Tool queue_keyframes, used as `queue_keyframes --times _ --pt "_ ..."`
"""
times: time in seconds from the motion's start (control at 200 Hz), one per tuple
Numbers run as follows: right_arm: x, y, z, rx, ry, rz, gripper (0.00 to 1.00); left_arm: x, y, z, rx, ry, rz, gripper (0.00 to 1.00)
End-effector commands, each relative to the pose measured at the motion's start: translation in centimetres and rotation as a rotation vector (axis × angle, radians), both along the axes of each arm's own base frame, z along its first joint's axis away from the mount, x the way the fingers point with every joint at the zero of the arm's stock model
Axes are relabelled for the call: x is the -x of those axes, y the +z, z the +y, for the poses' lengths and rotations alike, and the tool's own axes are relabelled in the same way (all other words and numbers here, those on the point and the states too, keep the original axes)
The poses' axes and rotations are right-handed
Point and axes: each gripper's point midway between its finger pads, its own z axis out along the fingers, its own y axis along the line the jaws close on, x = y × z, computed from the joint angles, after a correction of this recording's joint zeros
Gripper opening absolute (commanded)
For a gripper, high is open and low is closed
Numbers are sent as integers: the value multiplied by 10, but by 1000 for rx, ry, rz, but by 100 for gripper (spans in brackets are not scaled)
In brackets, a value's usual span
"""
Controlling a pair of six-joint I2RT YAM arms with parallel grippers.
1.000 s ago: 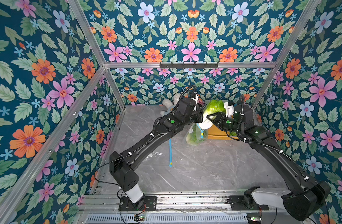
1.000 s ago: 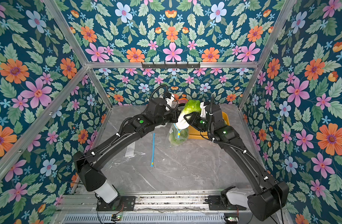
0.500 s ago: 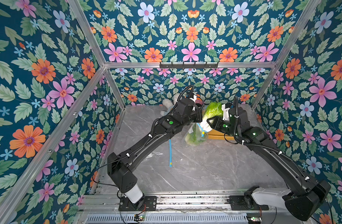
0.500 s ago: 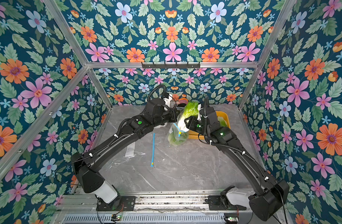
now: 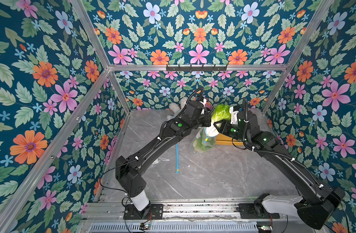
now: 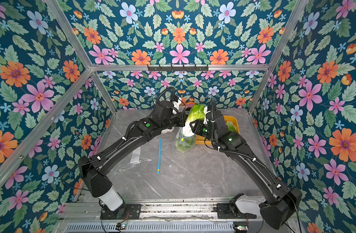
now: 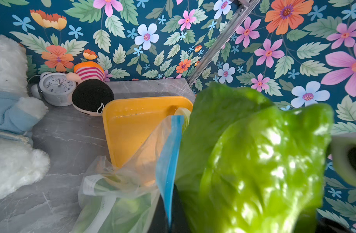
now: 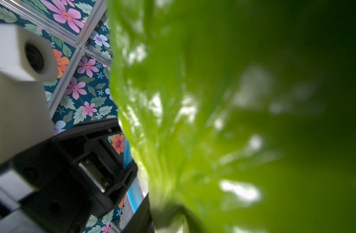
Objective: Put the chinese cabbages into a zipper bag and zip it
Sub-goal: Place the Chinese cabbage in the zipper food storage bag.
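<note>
1. Top views both showed the left gripper [image 5: 209,121] pinched together on the blue zip edge of the zipper bag [image 5: 203,141], which hung toward 12 o'clock of the table [image 5: 213,177].
2. At its mouth, the right gripper [image 5: 215,125] was clamped around a cabbage [image 5: 220,114], white base down and leaves up.
3. A second cabbage [image 6: 183,146] sat in the bag's bottom.
4. A third cabbage [image 6: 231,126] lay in the yellow tray [image 6: 201,141], at 2 o'clock of the bag.
5. A spare bag [image 6: 135,159] lay flat at 9 o'clock.
</note>
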Motion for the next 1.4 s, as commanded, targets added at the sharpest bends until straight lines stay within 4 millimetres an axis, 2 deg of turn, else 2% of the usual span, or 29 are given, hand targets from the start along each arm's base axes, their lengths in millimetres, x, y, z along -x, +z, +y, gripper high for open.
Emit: queue_keyframes --times 0.0,0.155,0.32,0.43,0.56,0.67,0.755,0.915,0.995,1.07,1.16,1.27,1.395 --pt "-15 27 -1 -63 -62 -117 40 6 15 -7 64 -39 -11 0" --pt "-19 -4 18 -24 6 -17 40 6 22 -8 104 -39 -18 0" --pt "-9 -34 6 44 -24 41 40 -1 34 -3 141 8 -43 0" --pt "-1 -45 13 74 42 96 40 -5 42 -3 175 22 -60 0" --pt "9 -41 9 100 55 113 40 -12 48 -3 167 28 -67 0" --pt "22 -26 36 -13 190 146 39 -11 46 -5 166 8 -74 0" --pt "23 -17 51 -82 244 169 40 -8 42 -10 176 -19 -57 0" --pt "8 -40 53 -58 216 215 41 -1 39 -11 203 -40 -40 0" --pt "4 -53 53 -42 207 246 44 -1 39 -4 193 -16 -45 0" --pt "5 -55 54 -50 214 255 47 -2 37 -1 180 -2 -47 0" --pt "6 -45 51 -56 201 219 47 -1 35 -1 183 -4 -42 0" --pt "3 -32 29 -8 112 144 48 2 32 0 190 -6 -22 0" --pt "0 -12 21 -49 62 70 50 16 39 -4 251 -66 10 0"
